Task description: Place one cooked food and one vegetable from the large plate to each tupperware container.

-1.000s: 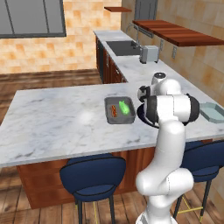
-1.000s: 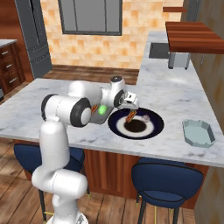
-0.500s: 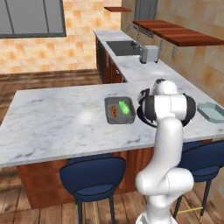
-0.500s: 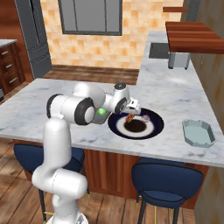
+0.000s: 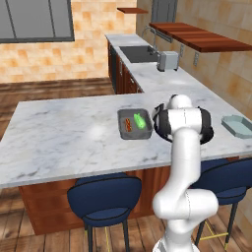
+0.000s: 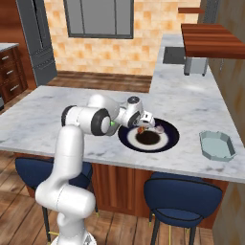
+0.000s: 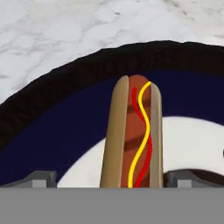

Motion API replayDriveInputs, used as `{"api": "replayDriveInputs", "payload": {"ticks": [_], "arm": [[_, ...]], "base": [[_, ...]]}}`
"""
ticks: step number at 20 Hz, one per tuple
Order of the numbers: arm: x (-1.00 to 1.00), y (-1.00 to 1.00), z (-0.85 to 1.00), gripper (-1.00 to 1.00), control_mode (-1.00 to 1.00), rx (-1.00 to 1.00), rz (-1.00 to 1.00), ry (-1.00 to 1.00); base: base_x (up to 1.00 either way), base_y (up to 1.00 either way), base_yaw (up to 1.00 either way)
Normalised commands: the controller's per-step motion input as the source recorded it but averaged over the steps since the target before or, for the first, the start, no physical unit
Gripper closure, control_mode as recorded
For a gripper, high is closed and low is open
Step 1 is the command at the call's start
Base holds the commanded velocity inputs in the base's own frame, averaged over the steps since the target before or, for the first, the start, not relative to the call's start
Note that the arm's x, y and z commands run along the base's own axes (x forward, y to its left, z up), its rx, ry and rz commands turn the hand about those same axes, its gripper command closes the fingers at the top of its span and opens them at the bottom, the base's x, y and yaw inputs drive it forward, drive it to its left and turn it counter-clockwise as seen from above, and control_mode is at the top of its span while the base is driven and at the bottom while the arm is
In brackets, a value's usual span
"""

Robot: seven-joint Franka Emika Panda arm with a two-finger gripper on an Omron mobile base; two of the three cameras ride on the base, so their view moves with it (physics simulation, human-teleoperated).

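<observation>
The large plate, dark with a white ring, lies on the marble counter. On it lies a hot dog with red and yellow stripes, also visible as the hot dog. My gripper is low over the plate and open, its fingertips standing on either side of the hot dog's near end. A small pale piece of food lies beside it on the plate. The dark grey tupperware container holds a hot dog and a green vegetable. The pale teal container sits to the right.
Blue stools stand under the counter's front edge. A toaster and a sink are on the far counter, under a wooden shelf. The marble counter stretches left of the grey tub.
My gripper has come down toward the plate and now sits around the hot dog, still open. The tubs and the plate have not moved.
</observation>
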Motion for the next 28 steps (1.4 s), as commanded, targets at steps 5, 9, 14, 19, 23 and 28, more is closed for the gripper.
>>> {"api": "replayDriveInputs", "payload": {"ticks": [5, 9, 14, 19, 23, 28], "arm": [[0.34, -0.16, -0.44, 1.0, -1.0, 0.0, 0.0, 0.0], [0.09, -0.04, -0.14, 1.0, -1.0, 0.0, 0.0, 0.0], [-0.26, -0.23, 0.0, 1.0, -1.0, 0.01, 0.0, 0.01], [-0.81, -0.16, 0.61, 1.0, -1.0, 0.0, 0.0, 0.01], [-0.79, -0.29, 0.83, 1.0, -1.0, -0.11, 0.04, 0.0], [-0.41, -0.73, 0.3, 1.0, -1.0, -0.13, 0.13, 0.01]], "base": [[0.0, 0.0, 0.0], [0.0, 0.0, 0.0], [0.0, 0.0, 0.0], [0.0, 0.0, 0.0], [0.0, 0.0, 0.0], [0.0, 0.0, 0.0]]}}
